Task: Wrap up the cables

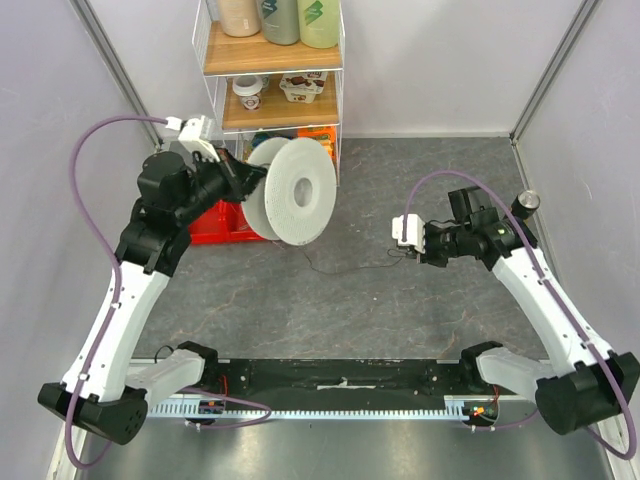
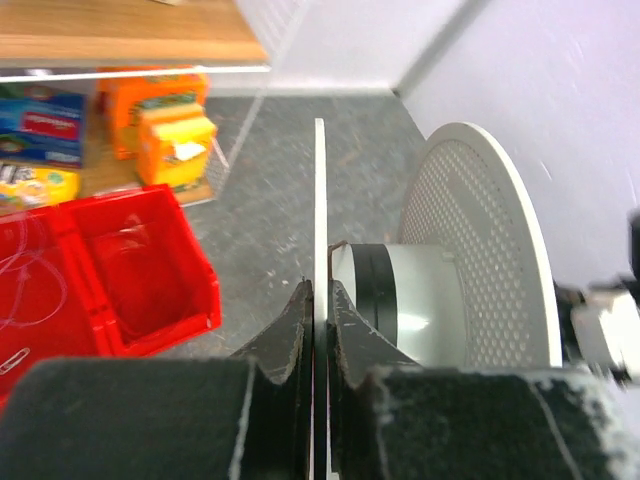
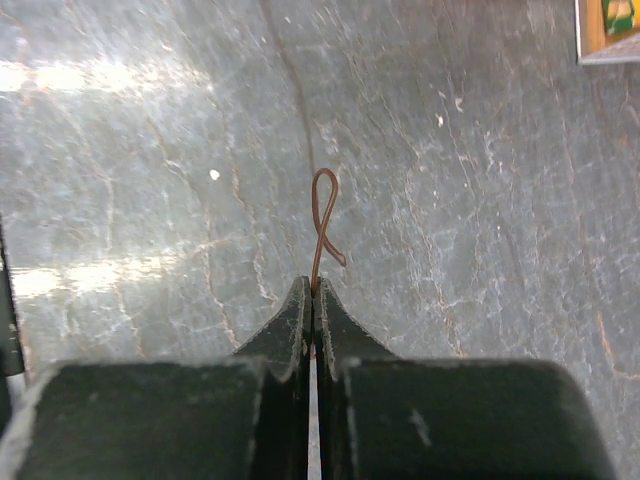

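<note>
Left pincer (image 2: 318, 300) clamped tight, held high, right pincer (image 3: 313, 292) pinched closed, low

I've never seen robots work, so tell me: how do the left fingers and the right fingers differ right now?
The left fingers clamp the flat disc of a big white spool; the right fingers pinch a hair-thin brown wire. The left fingers sit near the shelf, the right fingers over the grey table. Both pairs are shut.
</note>
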### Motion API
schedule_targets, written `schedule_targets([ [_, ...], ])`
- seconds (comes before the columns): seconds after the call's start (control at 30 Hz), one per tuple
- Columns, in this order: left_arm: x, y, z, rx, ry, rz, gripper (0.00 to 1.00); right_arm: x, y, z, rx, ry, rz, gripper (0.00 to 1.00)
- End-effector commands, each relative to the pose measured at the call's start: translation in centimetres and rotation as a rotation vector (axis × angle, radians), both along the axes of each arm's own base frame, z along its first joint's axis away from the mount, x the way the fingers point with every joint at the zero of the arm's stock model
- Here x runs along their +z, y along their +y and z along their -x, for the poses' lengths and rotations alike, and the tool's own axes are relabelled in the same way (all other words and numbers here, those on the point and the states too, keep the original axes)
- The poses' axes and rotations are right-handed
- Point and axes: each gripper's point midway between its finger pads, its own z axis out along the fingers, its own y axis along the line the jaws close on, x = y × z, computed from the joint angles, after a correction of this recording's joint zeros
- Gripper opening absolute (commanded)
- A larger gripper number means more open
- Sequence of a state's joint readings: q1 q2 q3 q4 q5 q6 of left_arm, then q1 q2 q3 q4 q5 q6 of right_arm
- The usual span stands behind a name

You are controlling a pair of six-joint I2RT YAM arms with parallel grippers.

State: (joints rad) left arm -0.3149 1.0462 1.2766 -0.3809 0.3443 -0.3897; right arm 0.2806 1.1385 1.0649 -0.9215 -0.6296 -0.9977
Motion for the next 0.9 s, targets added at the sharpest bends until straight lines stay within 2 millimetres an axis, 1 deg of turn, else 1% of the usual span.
schedule_targets([
  [0.0, 4.6, 4.7, -1.1, 0.332, -0.034, 0.156, 0.02, 4.4, 1.8, 3.2, 0.058, -0.009, -0.087, 0.00],
  [0.03, 4.4, 5.2, -1.3, 0.361, -0.036, 0.147, 0.01, 5.5, 2.1, 3.6, 0.069, -0.029, -0.101, 0.00],
  [0.07, 4.2, 6.3, -1.7, 0.424, -0.041, 0.131, 0.02, 6.7, 2.4, 4.0, 0.073, -0.052, -0.117, 0.00],
  [0.2, 2.1, 9.2, -2.9, 0.585, -0.025, 0.043, 0.02, 12.1, 4.1, 6.1, 0.123, -0.121, -0.206, 0.00],
  [0.27, 0.4, 9.7, -3.5, 0.615, 0.003, -0.011, 0.02, 14.0, 4.6, 7.1, 0.145, -0.138, -0.242, 0.00],
  [0.33, -1.7, 9.9, -4.1, 0.628, 0.041, -0.067, 0.02, 15.4, 5.2, 7.7, 0.161, -0.144, -0.272, 0.00],
  [0.4, -3.2, 9.6, -4.6, 0.614, 0.062, -0.098, 0.02, 17.1, 5.8, 8.3, 0.179, -0.149, -0.307, 0.00],
  [0.47, -4.2, 9.1, -4.9, 0.595, 0.079, -0.117, 0.02, 18.8, 6.3, 8.7, 0.192, -0.151, -0.347, 0.00],
  [0.57, -5.3, 8.2, -5.1, 0.566, 0.094, -0.154, 0.02, 21.7, 7.1, 9.0, 0.205, -0.170, -0.416, 0.00],
  [0.73, -7.7, 5.3, -4.5, 0.494, 0.097, -0.241, 0.01, 27.1, 8.2, 9.4, 0.228, -0.219, -0.546, 0.00],
  [0.83, -9.1, 4.1, -4.7, 0.458, 0.063, -0.325, 0.02, 29.2, 8.5, 9.3, 0.240, -0.273, -0.594, 0.00],
  [0.87, -9.2, 3.6, -4.8, 0.448, 0.044, -0.348, 0.02, 29.9, 8.6, 9.2, 0.244, -0.288, -0.610, 0.00],
])
